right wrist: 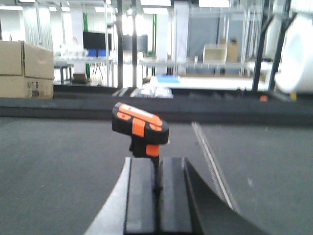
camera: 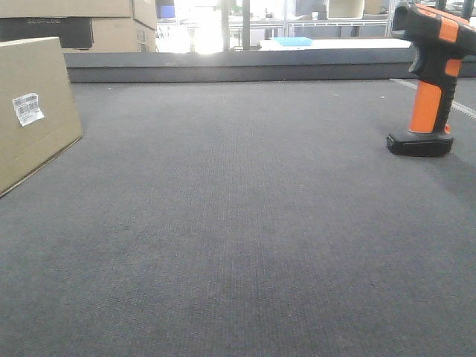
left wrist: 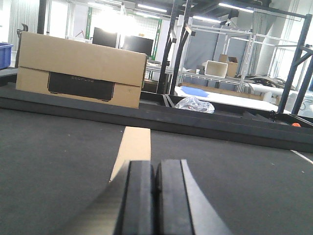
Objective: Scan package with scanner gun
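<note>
The package [camera: 33, 111] is a brown cardboard box at the left edge of the dark grey mat, with a white barcode label [camera: 27, 108] on its side. Part of it shows as a tan strip [left wrist: 133, 147] just ahead of my left gripper [left wrist: 155, 169], which is shut and empty. The scanner gun [camera: 431, 74] is black and orange and stands upright on its base at the far right. In the right wrist view the scanner gun [right wrist: 141, 128] stands straight ahead of my right gripper [right wrist: 157, 164], which is shut and empty. Neither gripper shows in the front view.
A raised dark ledge [camera: 238, 65] runs along the mat's far edge. A large cardboard box [left wrist: 80, 68] with a black panel stands behind it at the left. Shelving, a blue tray [camera: 294, 41] and a crumpled plastic bag [left wrist: 194, 104] lie beyond. A white line [right wrist: 211, 164] crosses the mat at right.
</note>
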